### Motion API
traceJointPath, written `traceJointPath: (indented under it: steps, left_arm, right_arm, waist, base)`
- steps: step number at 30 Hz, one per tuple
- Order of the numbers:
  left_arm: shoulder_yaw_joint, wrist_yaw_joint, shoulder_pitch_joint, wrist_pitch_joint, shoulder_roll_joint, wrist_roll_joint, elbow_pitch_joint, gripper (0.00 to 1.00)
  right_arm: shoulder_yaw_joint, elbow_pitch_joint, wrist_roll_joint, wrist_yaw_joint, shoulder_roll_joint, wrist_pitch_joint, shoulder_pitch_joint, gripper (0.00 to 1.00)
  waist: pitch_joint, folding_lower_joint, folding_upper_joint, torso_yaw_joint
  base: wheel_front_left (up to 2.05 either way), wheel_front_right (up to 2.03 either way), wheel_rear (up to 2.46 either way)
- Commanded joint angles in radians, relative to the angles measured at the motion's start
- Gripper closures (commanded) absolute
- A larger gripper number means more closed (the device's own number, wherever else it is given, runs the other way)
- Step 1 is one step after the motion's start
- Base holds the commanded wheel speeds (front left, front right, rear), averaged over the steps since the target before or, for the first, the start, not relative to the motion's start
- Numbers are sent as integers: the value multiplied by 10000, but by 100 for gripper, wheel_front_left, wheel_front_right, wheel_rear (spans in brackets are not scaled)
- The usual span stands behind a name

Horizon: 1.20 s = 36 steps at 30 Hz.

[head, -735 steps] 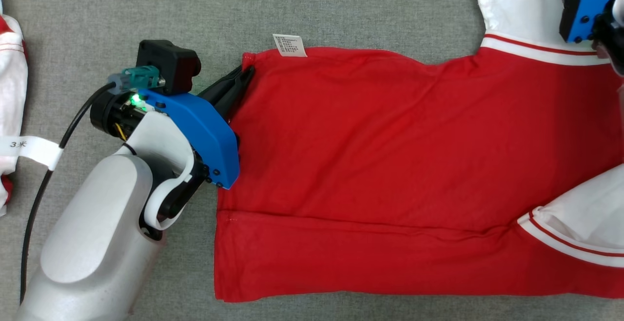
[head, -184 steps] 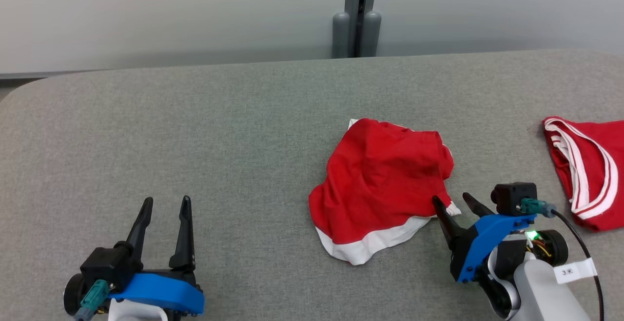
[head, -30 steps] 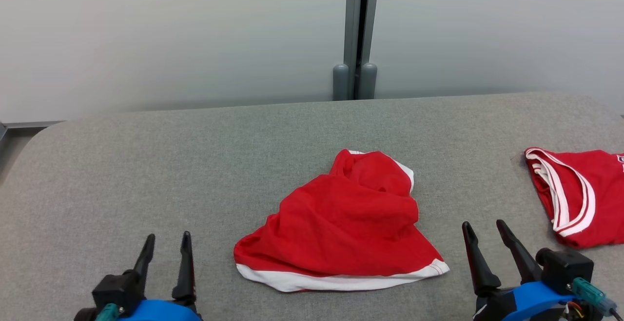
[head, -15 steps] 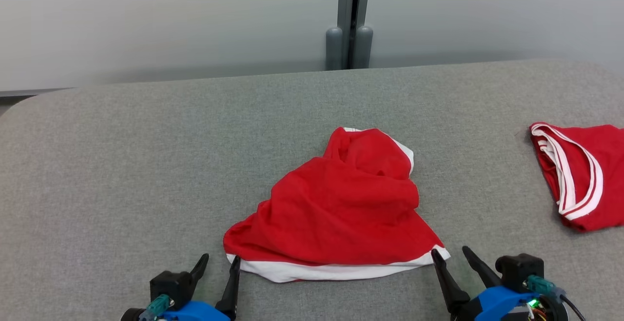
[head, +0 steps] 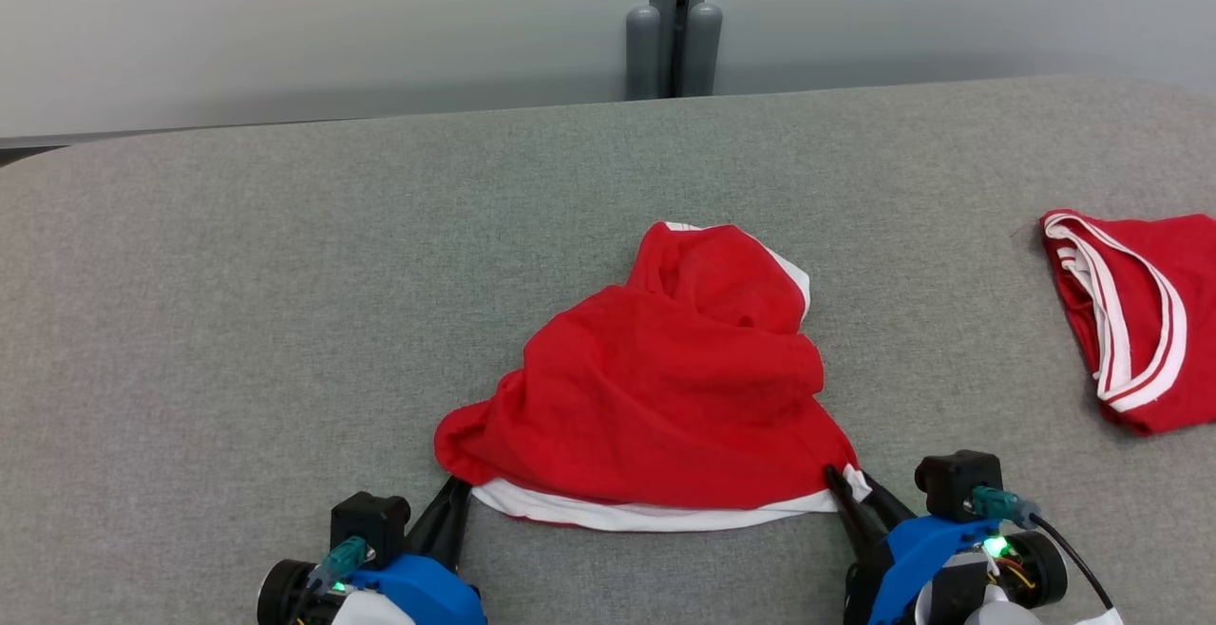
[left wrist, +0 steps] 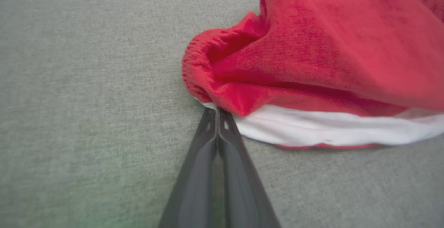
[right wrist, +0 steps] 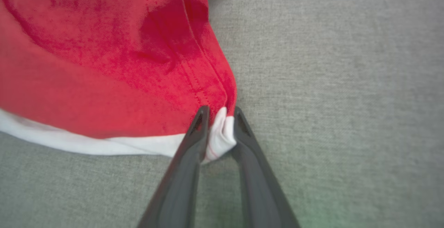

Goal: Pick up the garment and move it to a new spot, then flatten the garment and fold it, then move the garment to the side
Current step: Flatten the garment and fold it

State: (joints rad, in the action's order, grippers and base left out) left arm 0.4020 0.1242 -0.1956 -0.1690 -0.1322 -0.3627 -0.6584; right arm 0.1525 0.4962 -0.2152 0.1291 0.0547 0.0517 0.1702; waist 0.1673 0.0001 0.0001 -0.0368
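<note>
On grey table, red garment crumpled; left gripper clamped on left hem corner, right gripper closing around white right corner

soft even light, wrist views blurred

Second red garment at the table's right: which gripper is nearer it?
Right. The right gripper is closing around the crumpled garment's near right corner, on the second garment's side; the left gripper pinches the opposite corner, farther off.

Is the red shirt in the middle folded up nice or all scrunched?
Scrunched. The shirt lies in a lumpy heap, humped at the back with deep wrinkles, and its white edge curves along the front.
</note>
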Motion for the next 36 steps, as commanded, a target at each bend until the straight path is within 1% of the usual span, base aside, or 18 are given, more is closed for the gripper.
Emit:
traceJointPath:
  steps: [1, 3, 6, 10, 12, 18, 21, 24, 26, 28, 31, 33, 34, 35, 36]
  left_arm:
    - [175, 78, -50, -58, 29, -107, -83, 100]
    - [189, 85, -134, -308, 95, -249, 131, 100]
    - [34, 80, -293, -599, 50, -553, 716, 100]
    - [-209, 62, -299, -713, -141, -1051, 2106, 100]
    - [-296, 61, -267, -543, -322, -1222, 2899, 100]
    - [-652, -13, -297, 671, -597, -2055, 5538, 100]
    - [-951, -47, -473, 1540, -460, -3033, 6793, 100]
    - [-1318, -308, -814, 2541, -587, -3867, 7676, 100]
    - [-1581, -566, -1217, 3131, -703, -4227, 8000, 100]
    - [-1827, -832, -1781, 3649, -834, -4462, 8058, 100]
    - [-2315, -1323, -3070, 4147, -935, -4687, 7797, 100]
    - [-2549, -1467, -4184, 4294, -1098, -4578, 7454, 100]
    - [-2659, -1562, -4823, 4232, -1219, -4363, 7242, 100]
    - [-2660, -1565, -5417, 4150, -1427, -4023, 6999, 100]
    - [-2750, -1631, -6027, 3952, -1355, -3930, 6743, 100]
  right_arm:
    - [149, 34, -108, 27, -63, -7, -112, 100]
    - [53, -279, -249, 23, -48, -262, -116, 100]
    - [-204, -1031, -496, 18, -23, -544, -154, 100]
    - [-456, -2653, -801, 17, 26, -502, -231, 100]
    - [-596, -3603, -1046, 18, 21, -329, -293, 100]
    - [-1043, -6232, -1446, 18, 66, 649, -394, 100]
    - [-1249, -7367, -1547, 18, 158, 1273, -246, 100]
    - [-1408, -8019, -1677, 18, 325, 1869, 232, 100]
    - [-1477, -8031, -1828, 18, 434, 2120, 801, 100]
    - [-1516, -7641, -2098, 18, 488, 2278, 1530, 100]
    - [-1366, -6755, -2476, 18, 606, 2151, 3190, 100]
    - [-1204, -5950, -2655, 18, 653, 1881, 4441, 100]
    - [-1189, -5508, -2675, 17, 650, 1657, 5128, 100]
    - [-1133, -5076, -2659, 17, 666, 1417, 5827, 100]
    - [-1047, -4656, -2621, 17, 682, 1109, 6543, 100]
  waist:
    - [-26, -1, -1, 4]
    - [-114, -1, -1, 11]
    - [-326, -1, -1, 8]
    - [-649, -1, -1, -102]
    - [-814, -1, -1, -176]
    - [-1159, -1, -1, -328]
    - [-1126, -1, -1, -410]
    - [-858, -1, -1, -562]
    - [-489, -1, -1, -687]
    - [40, -1, -1, -797]
    - [1135, -1, -1, -980]
    - [1841, -1, -1, -1095]
    - [2167, -1, -1, -1166]
    - [2442, -1, -1, -1205]
    - [2695, -1, -1, -1240]
  base:
    - [0, 0, 0]
    - [0, 0, 0]
    - [0, 0, 0]
    - [0, 0, 0]
    - [0, 0, 0]
    - [0, 0, 0]
    - [0, 0, 0]
    - [0, 0, 0]
    - [0, 0, 0]
    - [0, 0, 0]
    - [0, 0, 0]
    - [0, 0, 0]
    - [0, 0, 0]
    - [0, 0, 0]
    - [0, 0, 0]
